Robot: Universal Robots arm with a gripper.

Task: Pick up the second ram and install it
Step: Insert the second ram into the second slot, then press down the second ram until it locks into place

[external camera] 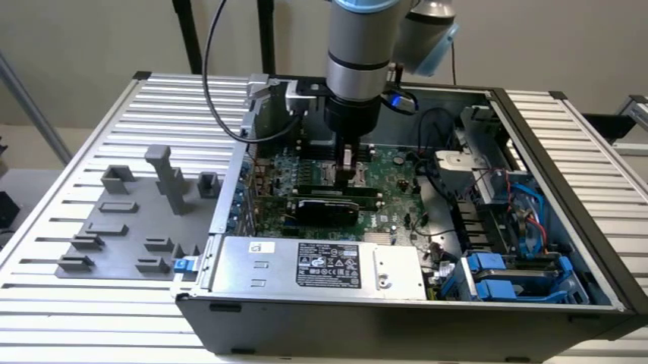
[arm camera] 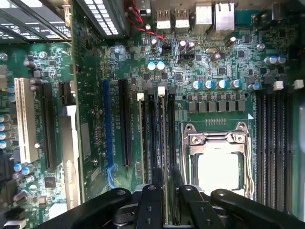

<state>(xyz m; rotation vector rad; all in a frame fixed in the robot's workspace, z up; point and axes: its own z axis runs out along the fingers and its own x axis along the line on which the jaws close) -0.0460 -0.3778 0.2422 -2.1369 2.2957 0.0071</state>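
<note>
At the left of the exterior view, a grey fixture tray (external camera: 121,227) with upright plastic blocks lies on a slatted metal table (external camera: 61,303). To its right, filling the centre and right of the frame, stands an open computer case (external camera: 405,318), with a silver power supply (external camera: 314,265) along its near edge and the green motherboard (external camera: 390,171) behind it.

The robot arm (external camera: 360,53) comes straight down from the top centre of the frame, wrist vertical, into the middle of the case. Its gripper (external camera: 350,171) is low over the board, at the memory slots.

In the wrist view, the black fingers (arm camera: 151,200) rise from the bottom centre and are closed on the second ram (arm camera: 164,143). This is a thin stick seen edge-on, running up the middle of the frame. It stands upright in or directly over a slot, between neighbouring dark slots, with a white latch (arm camera: 161,90) at its far end. Just right of centre is the metal processor socket (arm camera: 219,157). How deep the stick sits cannot be told.

The likely risk is misalignment. If the stick is slightly off the slot line or tilted, downward force could jam it, bend it, or stress the board. One end might also seat alone, leaving a latch unclosed.
</note>
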